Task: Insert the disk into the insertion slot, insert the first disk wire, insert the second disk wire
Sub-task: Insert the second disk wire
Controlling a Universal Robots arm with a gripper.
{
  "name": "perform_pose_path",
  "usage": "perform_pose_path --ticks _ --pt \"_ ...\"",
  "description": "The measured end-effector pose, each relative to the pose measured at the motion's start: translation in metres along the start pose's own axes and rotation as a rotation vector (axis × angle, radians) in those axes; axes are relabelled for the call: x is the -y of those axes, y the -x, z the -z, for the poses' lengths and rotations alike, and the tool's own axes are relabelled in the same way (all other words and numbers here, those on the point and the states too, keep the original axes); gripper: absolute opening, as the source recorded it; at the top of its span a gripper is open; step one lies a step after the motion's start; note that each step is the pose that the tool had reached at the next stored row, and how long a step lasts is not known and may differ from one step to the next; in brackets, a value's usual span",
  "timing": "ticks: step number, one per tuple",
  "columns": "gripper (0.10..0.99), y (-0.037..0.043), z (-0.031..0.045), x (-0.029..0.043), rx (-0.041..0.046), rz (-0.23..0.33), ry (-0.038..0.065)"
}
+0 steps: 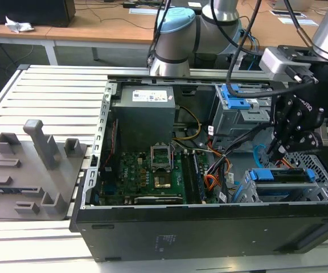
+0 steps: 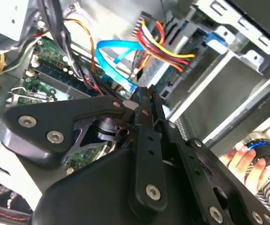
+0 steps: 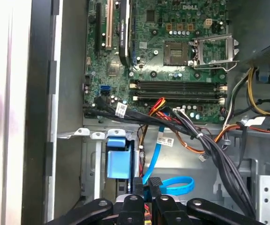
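At the exterior view's right end of the open computer case [image 1: 209, 224], the tool [image 1: 279, 149] hung down inside the chassis, just above the disk [image 1: 283, 175]. The disk, framed in its blue carrier, already sat in the insertion slot [image 1: 309, 193], the silvery perforated cage in the case's near right corner; its long axis ran across the exterior view from left to right, along the top of the cage. That first step looked done, and the work seemed to have passed to the wires.

In the second wrist view the tool's black fingers [image 2: 146, 110] were pressed together at their tips, right at the end of a flat blue data cable [image 2: 114, 56]. They appeared to be pinching that cable's end, though the contact itself sat behind the fingertips and I could not be sure. A bundle of red, yellow and black power wires [image 2: 161, 42] ran just beyond it.

In the first wrist view the blue cable [image 3: 177, 185] looped right beside the fingertips [image 3: 146, 183], with the blue carrier tab [image 3: 118, 159] close alongside, between the tool and the motherboard [image 3: 172, 51]. So the disk's connector end lay directly beneath and slightly ahead of the tool.

A person's hand [image 2: 245, 159] rested on a device at the edge of the second wrist view.
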State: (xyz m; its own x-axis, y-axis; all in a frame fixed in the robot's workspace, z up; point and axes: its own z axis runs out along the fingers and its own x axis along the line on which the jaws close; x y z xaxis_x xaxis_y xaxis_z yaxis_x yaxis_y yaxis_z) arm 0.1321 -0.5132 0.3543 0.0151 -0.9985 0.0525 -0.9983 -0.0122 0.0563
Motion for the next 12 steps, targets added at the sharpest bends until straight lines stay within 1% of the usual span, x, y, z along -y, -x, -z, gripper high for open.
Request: perform_pose_path --ticks 1,2,4,6,8,12 --pt "0.161 -0.0066 -0.0008 0.002 -0.0001 0.0 0.001" --pt "0.161 -0.011 -0.0016 0.0032 0.0 0.0 0.001" --pt "0.161 -0.015 -0.0032 0.0058 0.0002 0.0 0.001" --pt "0.161 -0.0149 -0.0067 0.0093 0.0 0.0 0.001" --pt "0.161 -0.0149 -0.0083 0.0134 0.0 0.0 0.001" --pt "0.161 -0.0149 -0.0099 0.017 -0.0002 0.0 0.002"
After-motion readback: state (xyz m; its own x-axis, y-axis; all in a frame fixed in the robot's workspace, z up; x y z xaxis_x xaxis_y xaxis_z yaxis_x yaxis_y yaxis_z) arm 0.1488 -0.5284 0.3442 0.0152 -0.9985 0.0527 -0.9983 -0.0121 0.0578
